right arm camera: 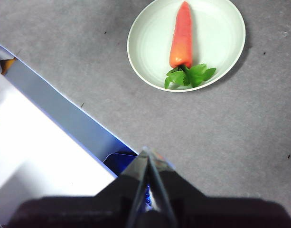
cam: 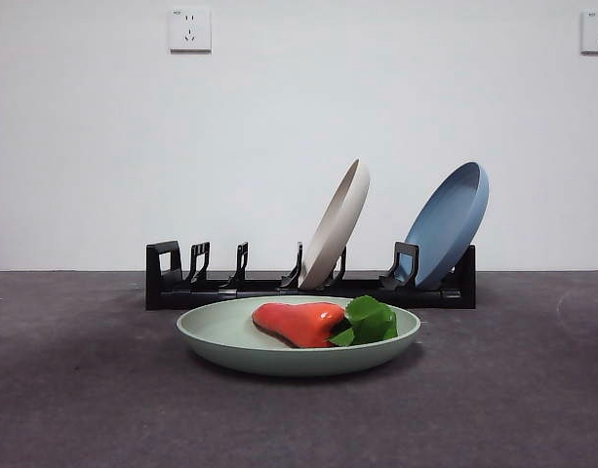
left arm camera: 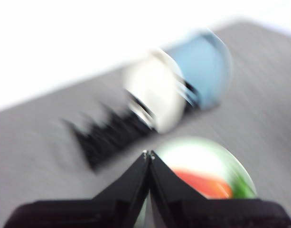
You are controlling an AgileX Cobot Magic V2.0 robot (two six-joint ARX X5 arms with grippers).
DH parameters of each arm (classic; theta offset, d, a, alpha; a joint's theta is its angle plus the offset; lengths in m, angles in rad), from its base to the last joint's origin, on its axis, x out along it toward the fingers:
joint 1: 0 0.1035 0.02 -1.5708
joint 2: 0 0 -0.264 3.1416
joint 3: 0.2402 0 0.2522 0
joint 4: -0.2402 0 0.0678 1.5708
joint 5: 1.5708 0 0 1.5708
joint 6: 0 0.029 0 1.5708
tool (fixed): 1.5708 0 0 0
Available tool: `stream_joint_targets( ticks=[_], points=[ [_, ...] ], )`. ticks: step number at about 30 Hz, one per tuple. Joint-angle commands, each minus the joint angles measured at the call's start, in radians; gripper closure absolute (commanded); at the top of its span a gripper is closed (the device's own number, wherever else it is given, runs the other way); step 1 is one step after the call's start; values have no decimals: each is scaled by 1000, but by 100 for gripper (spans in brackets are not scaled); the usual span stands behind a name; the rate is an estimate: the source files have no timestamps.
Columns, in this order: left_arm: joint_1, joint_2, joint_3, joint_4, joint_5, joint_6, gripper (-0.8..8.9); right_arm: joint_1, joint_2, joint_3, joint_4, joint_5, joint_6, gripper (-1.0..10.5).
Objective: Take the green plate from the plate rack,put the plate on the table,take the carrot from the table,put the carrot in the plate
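Note:
The green plate (cam: 230,336) lies flat on the table (cam: 74,390) in front of the plate rack (cam: 181,288). The carrot (cam: 299,323) lies inside the plate, its green leaves toward the right. From the right wrist view the green plate (right arm camera: 150,38) and carrot (right arm camera: 181,35) lie well away from my right gripper (right arm camera: 146,152), which is shut and empty above the table. The left wrist view is blurred; my left gripper (left arm camera: 148,154) is shut and empty, high above the table, back from the green plate (left arm camera: 183,154) and carrot (left arm camera: 204,183). No arm shows in the front view.
A cream-beige plate (cam: 338,222) and a blue plate (cam: 450,222) lean in the rack's right-hand slots; the left slots hold nothing. A white and blue-grey edge (right arm camera: 45,137) borders the table near my right gripper.

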Motion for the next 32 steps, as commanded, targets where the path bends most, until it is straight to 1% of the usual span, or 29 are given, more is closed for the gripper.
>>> stream_joint_targets(
  ticks=[1,5,7,10,12,15,17,24,32],
  points=[
    [177,-52,-7,56,113,90,817,1,-5,-4,1,2,5,946],
    [398,-148,-53,190,292,195,817,1,-5,-4,1,2,5,946],
    [479,-206,-109,288,340,231,817,1,-5,-4,1,2,5,946],
    [574,-297,-232,461,369,261,817,1,-5,-4,1,2,5,946],
    [629,-361,-343,586,377,261,817,1,-5,-4,1,2,5,946],
    [691,-446,-507,712,377,252,817,1,-5,-4,1,2,5,946],
    [721,-498,-602,745,381,242,817,1,-5,-4,1,2,5,946],
    [788,-637,-858,742,426,172,817,1,-5,-4,0,2,5,946],
    [807,-733,-1034,733,431,89,817,1,-5,-4,0,2,5,946]
  ],
)
